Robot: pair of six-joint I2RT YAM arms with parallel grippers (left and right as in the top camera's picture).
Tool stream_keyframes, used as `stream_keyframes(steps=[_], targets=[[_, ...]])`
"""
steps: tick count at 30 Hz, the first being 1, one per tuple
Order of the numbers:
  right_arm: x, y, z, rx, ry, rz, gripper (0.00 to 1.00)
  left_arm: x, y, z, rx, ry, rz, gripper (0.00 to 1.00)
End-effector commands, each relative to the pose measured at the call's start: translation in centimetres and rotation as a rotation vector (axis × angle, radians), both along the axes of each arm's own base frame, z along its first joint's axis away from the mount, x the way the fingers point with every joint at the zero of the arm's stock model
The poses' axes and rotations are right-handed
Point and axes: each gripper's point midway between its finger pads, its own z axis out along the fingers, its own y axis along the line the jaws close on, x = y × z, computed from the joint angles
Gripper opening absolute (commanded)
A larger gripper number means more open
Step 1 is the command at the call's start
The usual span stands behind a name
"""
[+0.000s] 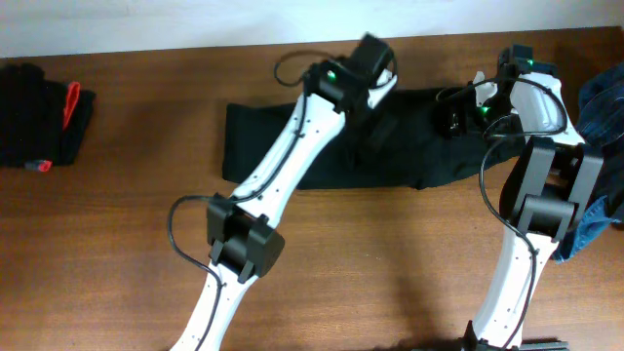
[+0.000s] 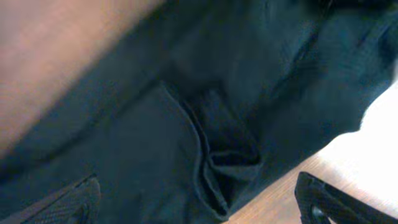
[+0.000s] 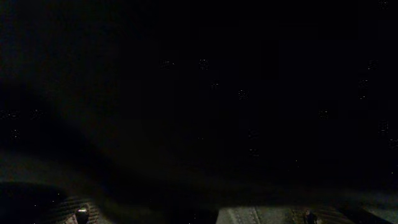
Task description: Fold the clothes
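Observation:
Long black jeans (image 1: pixel 255 132), the clothes, lie in a band across the far half of the brown table (image 1: pixel 117 244). My left gripper (image 1: pixel 378 66) hovers over their upper edge near the middle. In the left wrist view its fingers (image 2: pixel 320 199) stand wide apart, open, over a puckered fold of black fabric (image 2: pixel 224 162), with nothing held between them. My right gripper (image 1: pixel 454 109) is down at the jeans' right end. The right wrist view is almost wholly dark cloth (image 3: pixel 199 93), with fingertips (image 3: pixel 78 213) spread at the bottom corners, open.
A folded black garment with a red strap (image 1: pixel 44 122) lies at the far left. Blue denim (image 1: pixel 603 112) is heaped at the right edge, trailing down beside the right arm (image 1: pixel 531 195). The left arm (image 1: pixel 273 166) crosses the jeans diagonally.

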Motion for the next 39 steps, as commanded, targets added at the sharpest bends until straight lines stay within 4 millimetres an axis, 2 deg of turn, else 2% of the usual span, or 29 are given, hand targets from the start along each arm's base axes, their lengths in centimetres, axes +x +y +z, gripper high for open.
stream_keyframes(steps=[1,2,4,6,8,13,19,24,28,31,33,36,39], targets=[[-0.7,0.0,-2.2,-0.004,0.049,0.0,0.99,1.1,1.6,2.7,-0.051,-0.025,0.057,0.96],[-0.7,0.0,-2.2,-0.004,0.049,0.0,0.99,1.1,2.1,2.7,-0.043,-0.019,0.064,0.89],[-0.7,0.0,-2.2,-0.004,0.049,0.0,0.99,1.0,3.4,1.9,-0.006,0.014,0.084,0.36],[-0.7,0.0,-2.2,-0.004,0.049,0.0,0.99,0.6,4.3,0.6,0.022,0.065,0.093,0.13],[-0.7,0.0,-2.2,-0.004,0.049,0.0,0.99,0.0,4.4,-1.0,0.04,0.119,0.089,0.01],[-0.7,0.0,-2.2,-0.004,0.049,0.0,0.99,-1.6,4.3,-6.0,0.102,0.237,0.073,0.01],[-0.7,0.0,-2.2,-0.004,0.049,0.0,0.99,-4.4,2.0,-10.8,0.067,0.383,0.014,0.01],[-0.7,0.0,-2.2,-0.004,0.049,0.0,0.98,-5.4,1.6,-13.3,0.088,0.411,-0.001,0.01],[-0.7,0.0,-2.2,-0.004,0.049,0.0,0.99,-5.6,1.6,-14.6,0.095,0.42,-0.002,0.01],[-0.7,0.0,-2.2,-0.004,0.049,0.0,0.99,-5.1,1.7,-14.5,0.087,0.406,0.002,0.0],[-0.7,0.0,-2.2,-0.004,0.049,0.0,0.99,-3.6,1.9,-13.2,0.073,0.355,0.019,0.0],[-0.7,0.0,-2.2,-0.004,0.049,0.0,0.99,-0.4,2.6,-9.0,0.015,0.261,0.055,0.01],[-0.7,0.0,-2.2,-0.004,0.049,0.0,0.99,2.6,5.2,-4.2,-0.017,0.158,0.129,0.02]])
